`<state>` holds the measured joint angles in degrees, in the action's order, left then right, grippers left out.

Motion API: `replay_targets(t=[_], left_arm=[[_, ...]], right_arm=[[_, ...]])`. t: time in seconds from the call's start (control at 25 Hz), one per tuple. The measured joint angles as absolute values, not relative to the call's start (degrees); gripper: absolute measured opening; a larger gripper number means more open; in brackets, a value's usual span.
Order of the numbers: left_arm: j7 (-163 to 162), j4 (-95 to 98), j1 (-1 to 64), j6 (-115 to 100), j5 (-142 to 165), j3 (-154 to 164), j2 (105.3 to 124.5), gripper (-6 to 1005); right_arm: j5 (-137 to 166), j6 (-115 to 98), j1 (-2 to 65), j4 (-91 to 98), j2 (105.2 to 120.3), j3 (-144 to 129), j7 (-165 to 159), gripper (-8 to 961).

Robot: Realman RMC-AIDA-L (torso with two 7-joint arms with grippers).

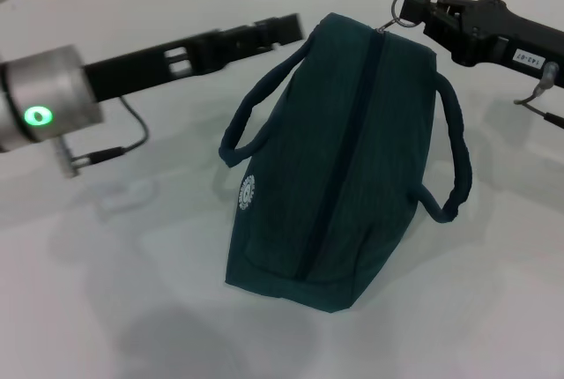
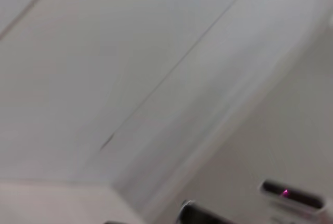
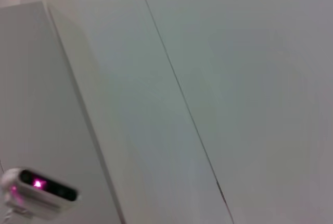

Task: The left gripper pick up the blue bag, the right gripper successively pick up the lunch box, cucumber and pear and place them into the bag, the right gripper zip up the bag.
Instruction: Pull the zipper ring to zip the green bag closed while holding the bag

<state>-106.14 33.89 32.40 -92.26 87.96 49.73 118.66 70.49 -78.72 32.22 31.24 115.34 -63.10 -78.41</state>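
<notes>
The blue bag (image 1: 339,163) lies on the white table (image 1: 106,308), its zipper line (image 1: 352,132) running closed along the top and its two handles drooping to either side. My right gripper (image 1: 421,11) is at the bag's far end, shut on the metal ring of the zipper pull (image 1: 404,7). My left gripper (image 1: 286,26) reaches in from the left and ends just beside the bag's far left corner, above one handle (image 1: 256,110). The lunch box, cucumber and pear are out of view. Both wrist views show mostly pale wall.
A loose cable (image 1: 123,145) hangs under the left arm. A wire (image 1: 538,101) trails from the right arm. Each wrist view shows a small device with a pink light (image 2: 286,193) (image 3: 39,185) against the wall.
</notes>
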Motion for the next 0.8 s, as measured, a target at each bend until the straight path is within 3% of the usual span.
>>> replay_targets(t=[0.12,0.8], left_arm=[[-107.2,33.78,35.31,-88.6,92.2,49.73,119.41,884],[-112.15,33.68,38.92,-79.28,95.68,55.66,119.48,875]], right_arm=[[70.43,-79.04,32.17,31.17,115.36,-63.1,-77.75,21],[68.77,-80.54,31.64,30.76,115.43,-63.11,-76.15,23]])
